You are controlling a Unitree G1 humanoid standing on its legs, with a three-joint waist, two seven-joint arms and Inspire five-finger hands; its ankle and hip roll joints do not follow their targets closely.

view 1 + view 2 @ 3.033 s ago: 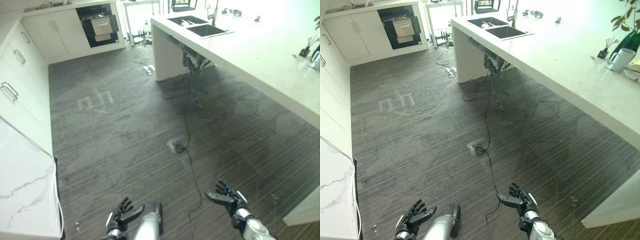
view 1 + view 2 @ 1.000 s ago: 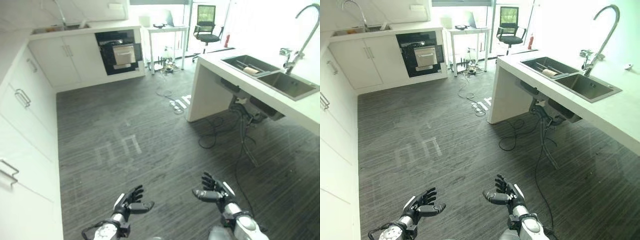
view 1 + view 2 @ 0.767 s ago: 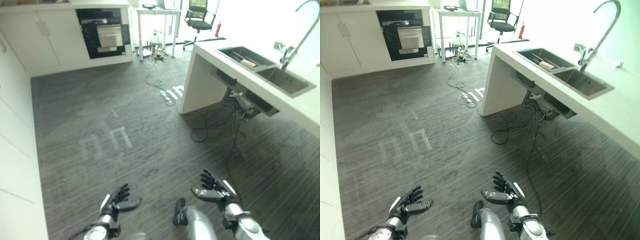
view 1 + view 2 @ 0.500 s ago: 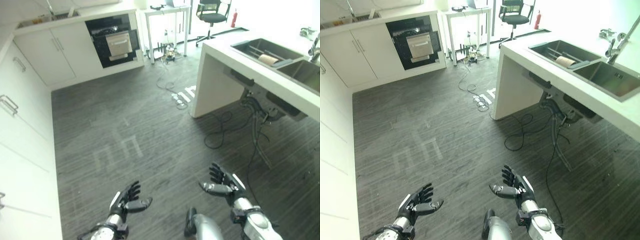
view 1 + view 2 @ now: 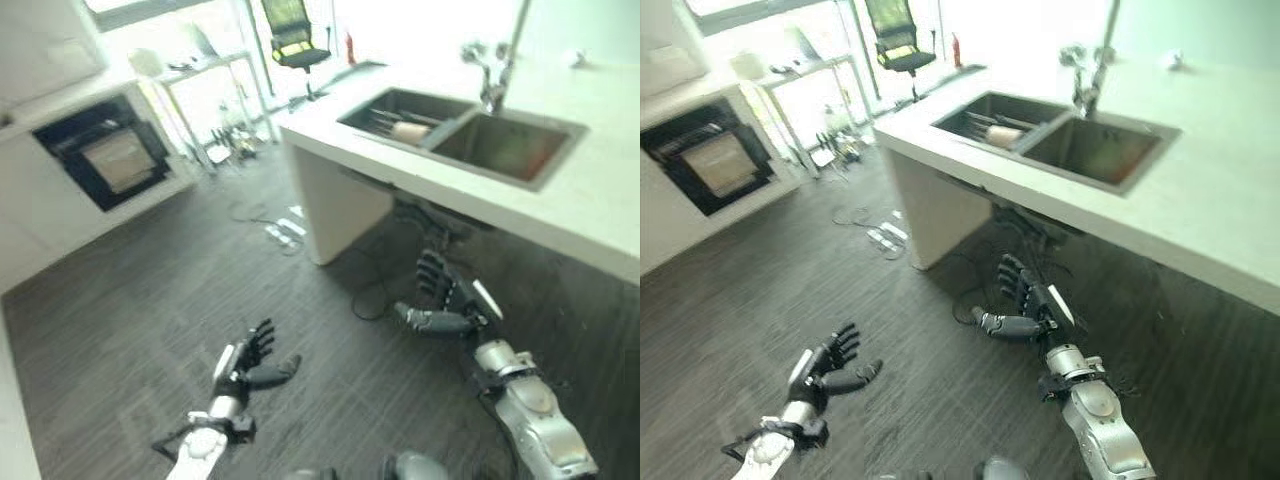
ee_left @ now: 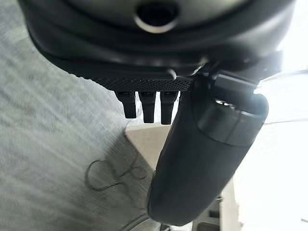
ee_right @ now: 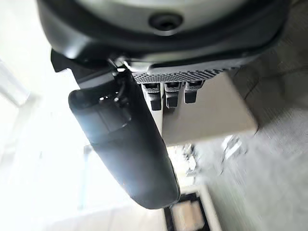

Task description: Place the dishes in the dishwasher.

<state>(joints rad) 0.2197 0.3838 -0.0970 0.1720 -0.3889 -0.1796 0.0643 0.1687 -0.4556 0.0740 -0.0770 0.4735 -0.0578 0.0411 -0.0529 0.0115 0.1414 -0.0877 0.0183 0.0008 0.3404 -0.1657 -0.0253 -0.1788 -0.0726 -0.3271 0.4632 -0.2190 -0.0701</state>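
The dark dishwasher [image 5: 110, 160] stands with its front open among the white cabinets at the far left. A double sink [image 5: 455, 135] is set in the white counter, and a beige roll-shaped item [image 5: 408, 131] and a few utensils lie in its left basin. My left hand [image 5: 245, 365] hovers low over the dark floor, fingers spread and holding nothing. My right hand [image 5: 445, 305] is held out below the counter's edge, also open and holding nothing. In the wrist views the left hand's fingers [image 6: 147, 103] and the right hand's fingers [image 7: 166, 94] are straight.
The white counter island [image 5: 580, 215] juts in from the right, with a tall faucet [image 5: 495, 70] behind the sink. Cables [image 5: 285, 225] lie on the floor by its end and hang beneath it. An office chair [image 5: 290, 30] and a small table [image 5: 200, 70] stand at the back.
The camera has swung right and closer to the island, so the sink now looms near. Both hands stay open; the right one sits higher than before, under the counter edge.
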